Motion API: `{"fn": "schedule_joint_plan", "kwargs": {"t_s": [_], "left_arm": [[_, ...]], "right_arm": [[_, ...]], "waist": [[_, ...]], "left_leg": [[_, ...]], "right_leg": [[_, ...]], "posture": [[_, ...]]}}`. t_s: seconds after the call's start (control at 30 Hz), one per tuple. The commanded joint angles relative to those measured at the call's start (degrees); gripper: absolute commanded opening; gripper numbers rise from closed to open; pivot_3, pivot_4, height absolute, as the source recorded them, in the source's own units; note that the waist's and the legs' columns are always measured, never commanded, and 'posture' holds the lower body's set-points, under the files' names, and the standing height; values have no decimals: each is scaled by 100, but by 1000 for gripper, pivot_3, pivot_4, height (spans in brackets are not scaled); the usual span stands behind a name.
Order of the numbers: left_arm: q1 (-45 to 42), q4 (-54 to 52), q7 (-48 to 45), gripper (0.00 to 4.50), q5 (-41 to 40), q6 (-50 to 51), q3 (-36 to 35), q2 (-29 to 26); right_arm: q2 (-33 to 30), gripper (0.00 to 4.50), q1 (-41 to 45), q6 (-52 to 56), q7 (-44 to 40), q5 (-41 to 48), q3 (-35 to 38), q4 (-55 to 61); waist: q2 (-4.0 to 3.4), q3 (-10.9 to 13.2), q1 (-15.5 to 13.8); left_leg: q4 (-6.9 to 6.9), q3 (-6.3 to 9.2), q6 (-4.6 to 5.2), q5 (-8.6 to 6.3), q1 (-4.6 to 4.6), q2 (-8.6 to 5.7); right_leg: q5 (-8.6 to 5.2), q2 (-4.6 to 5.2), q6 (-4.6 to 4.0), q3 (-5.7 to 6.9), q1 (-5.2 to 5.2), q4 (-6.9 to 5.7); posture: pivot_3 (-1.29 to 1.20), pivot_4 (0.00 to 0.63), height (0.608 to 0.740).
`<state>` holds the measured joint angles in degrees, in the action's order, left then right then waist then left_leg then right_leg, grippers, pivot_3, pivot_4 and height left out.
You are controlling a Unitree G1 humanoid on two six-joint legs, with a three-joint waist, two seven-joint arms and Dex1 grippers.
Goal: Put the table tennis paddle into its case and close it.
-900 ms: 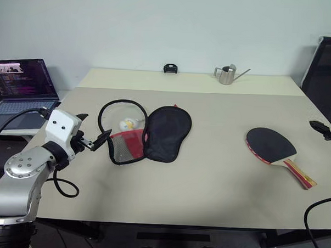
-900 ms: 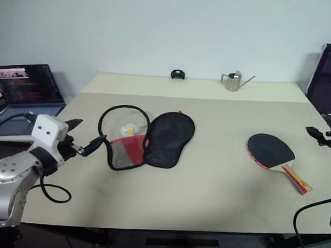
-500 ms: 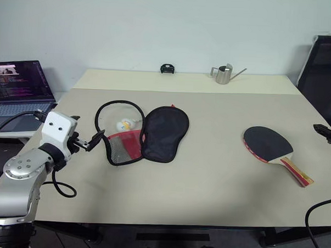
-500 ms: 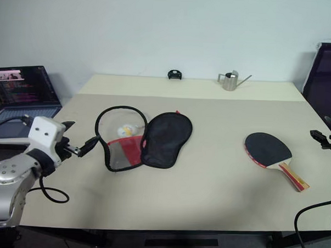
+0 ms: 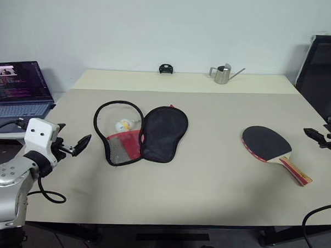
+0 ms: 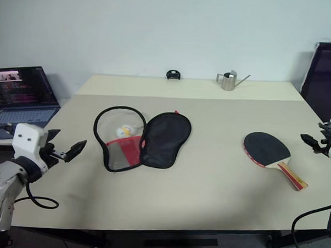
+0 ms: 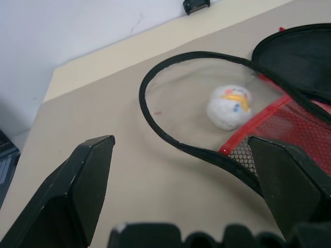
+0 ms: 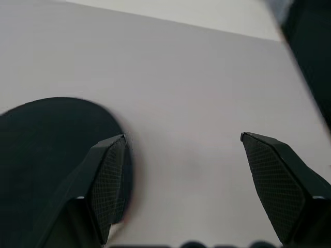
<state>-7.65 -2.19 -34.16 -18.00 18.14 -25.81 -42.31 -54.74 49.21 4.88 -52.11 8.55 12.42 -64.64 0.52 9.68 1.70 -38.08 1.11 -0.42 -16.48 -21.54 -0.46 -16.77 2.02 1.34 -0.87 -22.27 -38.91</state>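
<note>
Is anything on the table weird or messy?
A little. The case lies unzipped and flopped open, and a small white ball with a yellow mark sits inside it, where the table tennis paddle should go. The paddle lies far off by itself. Nothing looks spilled or broken.

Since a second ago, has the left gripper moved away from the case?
Yes. The left gripper has drawn back toward the robot's left, leaving bare table between it and the open case.
</note>
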Motion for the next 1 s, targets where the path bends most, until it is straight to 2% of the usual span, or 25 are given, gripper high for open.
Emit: {"fn": "schedule_joint_plan", "kwargs": {"t_s": [0.03, 0.27, 0.47, 0.57, 0.77, 0.83, 1.0], "left_arm": [[-184, -51, -238, 4500, -221, -188, -177, -157], [-462, -135, -688, 4500, -586, 43, -110, -281], [-667, -77, -1018, 4500, -816, 223, 47, -330], [-727, -46, -1309, 4500, -1003, 442, 126, -388], [-859, 35, -1780, 4500, -1391, 987, 204, -553], [-858, 7, -2190, 4500, -1560, 1195, 350, -677], [-982, 354, -2706, 4500, -1495, 1231, 641, -890]], "right_arm": [[16, 3870, -233, 392, -692, 337, 61, 962], [458, 3870, -901, 1684, -1016, 987, 9, 3435], [1283, 3870, -1377, 3003, -344, 1489, -292, 5749], [1733, 3870, -1449, 3693, 121, 1650, -533, 6485], [2650, 3870, -1178, 4767, 988, 1826, -986, 6851], [3040, 3870, -1038, 5142, 1288, 1886, -1111, 6773], [3664, 3870, -809, 5196, 1685, 1676, -1482, 6462]], "waist": [[0, 0, -2], [0, 0, 4], [1, -1, 2], [1, -1, 0], [6, -3, -2], [6, -3, 1], [7, -4, 10]], "left_leg": [[0, 1, 0, 0, 0, 0], [0, 4, 0, 0, 2, 4], [-1, 10, 0, 0, -1, 4], [-3, 14, 0, 0, -3, 3], [-4, 20, 0, 0, -13, 3], [-5, 21, -1, 0, -13, 2], [-3, 20, -1, 0, -19, 2]], "right_leg": [[0, 0, 0, 1, 0, 0], [0, -1, 0, 3, -2, -4], [0, -1, 0, 6, -3, -5], [0, -1, 0, 8, -5, -6], [0, 0, 0, 14, -12, -4], [0, 0, 0, 14, -13, -5], [0, -1, 0, 15, -25, -7]], "posture": [[0, 150, 740], [0, 150, 740], [0, 150, 740], [0, 150, 740], [0, 150, 740], [0, 150, 740], [0, 150, 740]]}}
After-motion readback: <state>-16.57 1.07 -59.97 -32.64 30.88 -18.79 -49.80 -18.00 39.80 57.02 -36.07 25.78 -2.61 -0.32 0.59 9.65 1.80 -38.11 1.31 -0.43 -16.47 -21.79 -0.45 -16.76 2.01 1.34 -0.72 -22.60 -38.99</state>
